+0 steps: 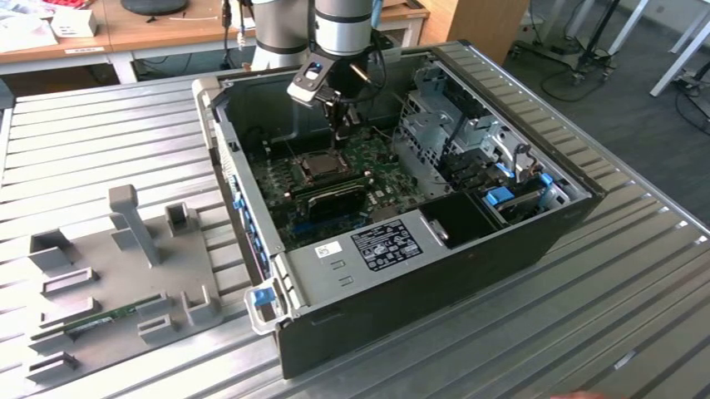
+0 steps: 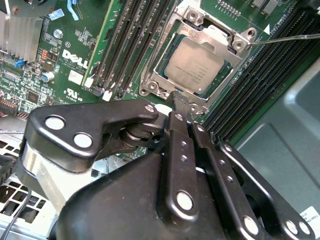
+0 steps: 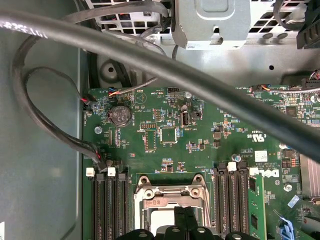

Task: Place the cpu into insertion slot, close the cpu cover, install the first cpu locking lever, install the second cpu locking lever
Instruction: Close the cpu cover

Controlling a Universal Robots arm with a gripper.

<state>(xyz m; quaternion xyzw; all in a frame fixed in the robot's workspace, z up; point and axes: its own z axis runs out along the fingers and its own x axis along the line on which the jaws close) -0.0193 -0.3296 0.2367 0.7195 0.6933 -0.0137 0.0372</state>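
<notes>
- The cpu lies flat in the insertion slot. The cpu cover appears to be down around it, its cut-out framing the chip.
- The tool has its fingers together with nothing between them. In both wrist views their tips sit at the edge of the cover, touching it or just above it; I cannot tell which.
- The step in hand looks like seating the cover or working a lever. A thin wire locking lever runs away from one corner of the socket over the memory slots.
- To do it well, I would push straight down on the frame plate only, never on the chip top. The tips should stay off the green motherboard, which is dense with small parts.
- The lever is springy round steel wire and likely to slip off smooth black metal fingers.
- The cover is thin stamped silvery sheet with screw heads at its corners. The chip top is dull, matt grey-brown metal.
- The open computer case lies on a ribbed metal tabletop.
- A thick black cable crosses above the board.
</notes>
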